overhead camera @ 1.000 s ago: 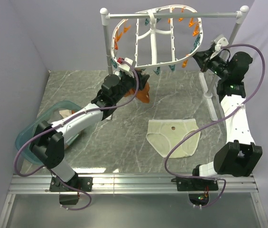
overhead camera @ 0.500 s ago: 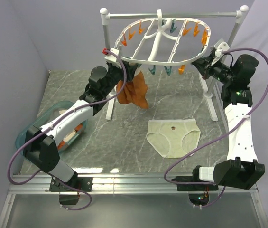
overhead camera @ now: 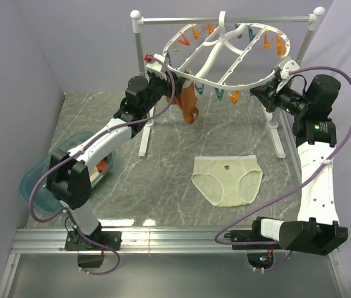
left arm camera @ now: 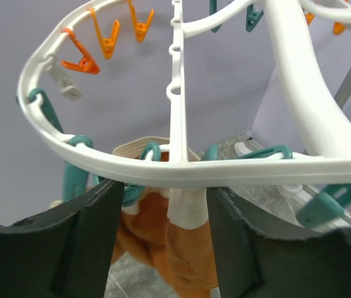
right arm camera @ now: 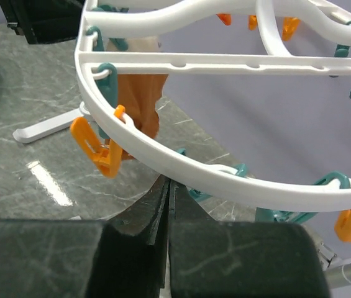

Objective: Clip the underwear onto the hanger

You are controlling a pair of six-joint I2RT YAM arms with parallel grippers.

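Cream underwear (overhead camera: 228, 180) lies flat on bench (overhead camera: 132, 186); left claw (left arm camera: 164, 205), released, at hanger (overhead camera: 215, 53) rim's 8 o'clock; right claw (right arm camera: 166, 186), clenched, at 4 o'clock.

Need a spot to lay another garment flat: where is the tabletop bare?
Bare marble lies between the underwear and the teal basin, on the near side of the rail stand, and in a strip along the near edge. It is crowded under the hanger, around the hanging orange garment.

Your underwear (overhead camera: 228, 183) is pale cream with a dark dot; worktop (overhead camera: 163, 174) grey marbled. Hanger (left arm camera: 225, 171) white, clips (left arm camera: 107, 42) orange and teal, garment (left arm camera: 184, 251) orange-brown.
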